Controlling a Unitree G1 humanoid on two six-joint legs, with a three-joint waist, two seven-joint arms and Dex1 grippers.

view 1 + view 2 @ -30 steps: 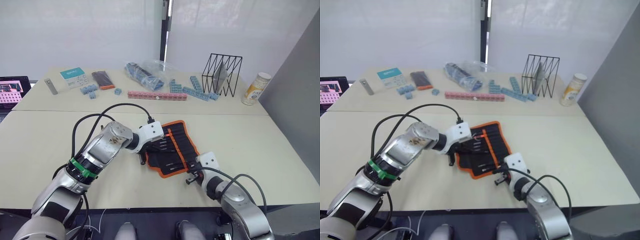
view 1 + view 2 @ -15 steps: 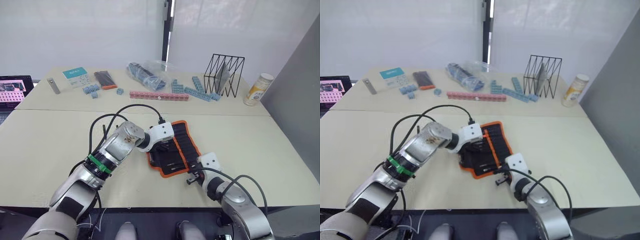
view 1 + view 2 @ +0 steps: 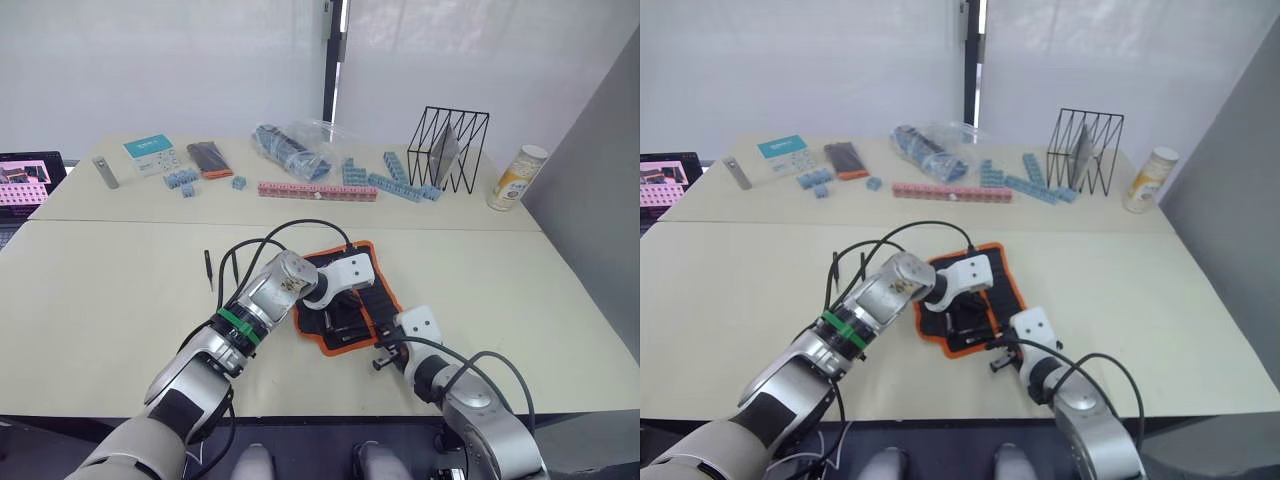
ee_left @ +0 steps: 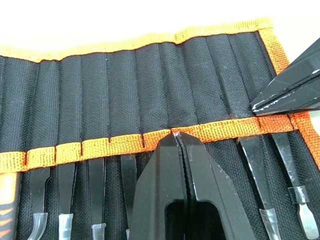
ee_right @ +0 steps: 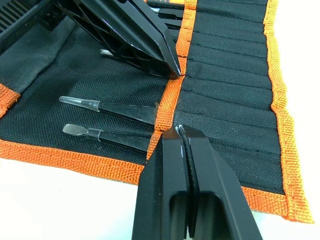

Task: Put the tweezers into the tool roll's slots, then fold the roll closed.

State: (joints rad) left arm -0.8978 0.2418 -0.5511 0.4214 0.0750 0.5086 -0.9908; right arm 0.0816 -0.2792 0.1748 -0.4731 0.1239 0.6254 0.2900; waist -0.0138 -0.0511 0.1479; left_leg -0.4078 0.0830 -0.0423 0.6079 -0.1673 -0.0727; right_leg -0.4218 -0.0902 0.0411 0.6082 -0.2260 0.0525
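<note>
Pincer tips on both arms are pressed together, empty: the left pincer touches the tool roll's orange band at the slots, the right pincer rests on the same band near the roll's edge. Several tweezers sit sheathed; two tweezers lie on the tabletop, well apart from the roll. I judge they should be fetched before folding.

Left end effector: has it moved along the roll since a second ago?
Yes. The left end effector has slid rightward across the tool roll, toward the right end effector.
</note>
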